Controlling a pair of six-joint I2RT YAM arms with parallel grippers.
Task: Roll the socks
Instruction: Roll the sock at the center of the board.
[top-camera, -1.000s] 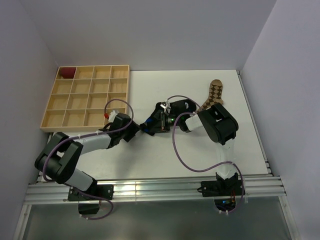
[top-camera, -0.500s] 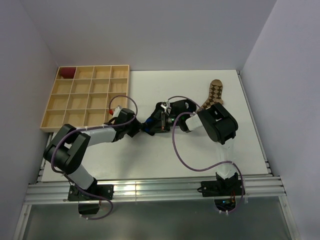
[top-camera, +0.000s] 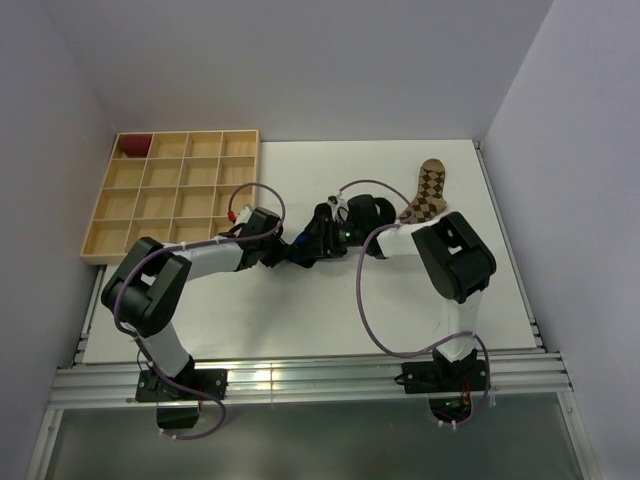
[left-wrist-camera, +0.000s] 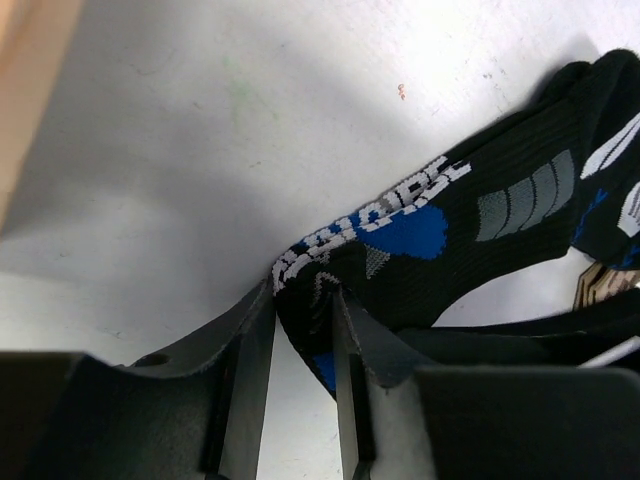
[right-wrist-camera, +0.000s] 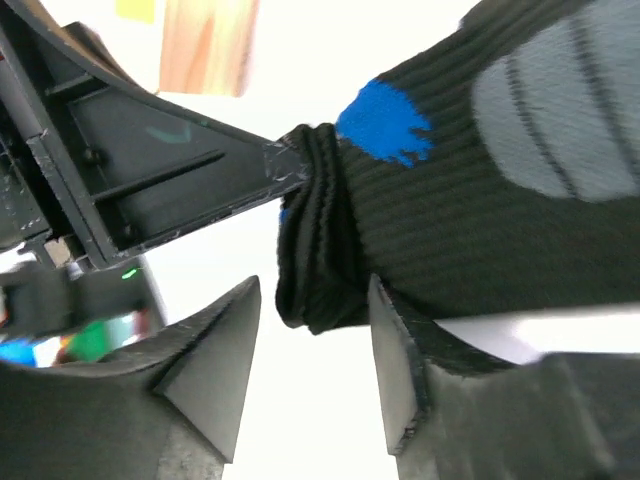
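A black sock (top-camera: 299, 254) with blue and grey patches lies mid-table between my two grippers. In the left wrist view its lettered cuff (left-wrist-camera: 350, 235) sits between the fingertips of my left gripper (left-wrist-camera: 303, 295), which pinches its edge. The sock's bunched, folded end (right-wrist-camera: 315, 255) hangs between the jaws of my right gripper (right-wrist-camera: 315, 290); they stand apart, with a gap on the left side. From above, the left gripper (top-camera: 282, 250) and right gripper (top-camera: 316, 243) nearly meet. A brown argyle sock (top-camera: 429, 191) lies flat at the back right.
A wooden compartment tray (top-camera: 185, 133) fills the back left, with a red item (top-camera: 135, 145) in its far-left corner cell. The tray's edge (left-wrist-camera: 25, 80) shows just left of the left gripper. White walls enclose the table.
My left gripper moved right to the black sock and closed on its cuff. My right gripper opened, releasing the folded end, and its arm shifted slightly.
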